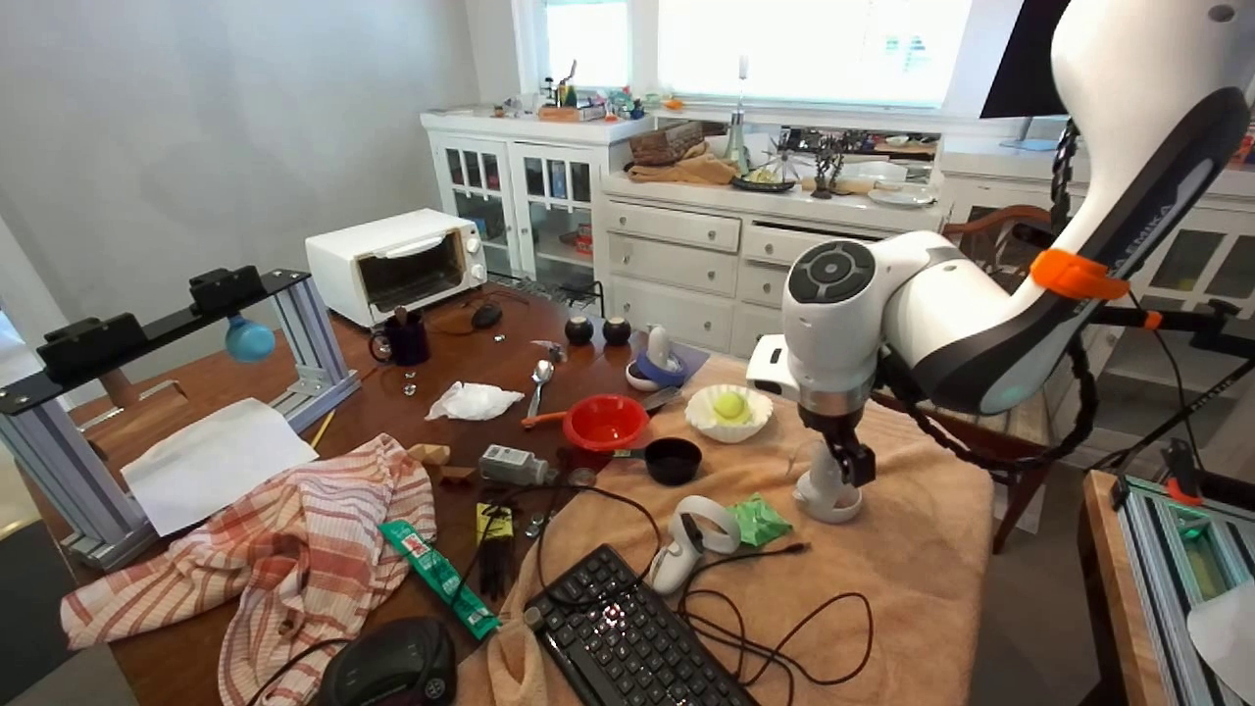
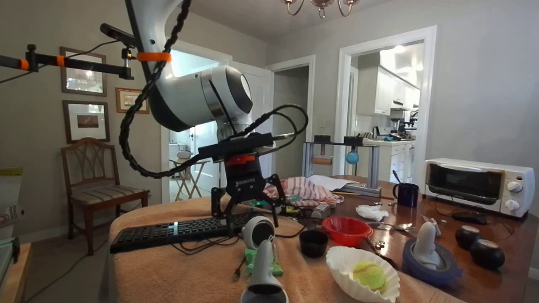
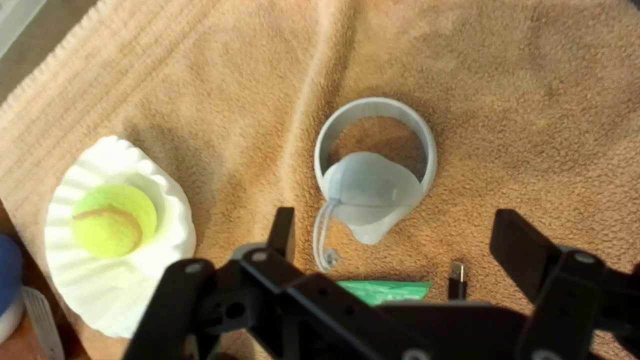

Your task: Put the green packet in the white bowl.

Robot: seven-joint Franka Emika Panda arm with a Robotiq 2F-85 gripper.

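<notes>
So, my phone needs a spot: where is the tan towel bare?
In the wrist view, the tan towel is bare right of the ringed controller; a smaller patch separates it from the white bowl. Crowded: around the green packet, between that and another controller, and by the keyboard.

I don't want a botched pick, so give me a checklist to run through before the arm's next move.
1. Gripper open and holding nothing: ok; jaws apart, nothing gripped.
2. Green packet outside the white bowl: ok; it lies on the towel.
3. Gripper above the packet: not ok; it looks to be over a white controller instead.
4. Packet free of a second white controller: cannot tell; they overlap in an exterior view.
5. Packet fully visible in the wrist view: not ok; the gripper hides part of it.
6. White bowl empty: not ok; a tennis ball sits in it.
</notes>
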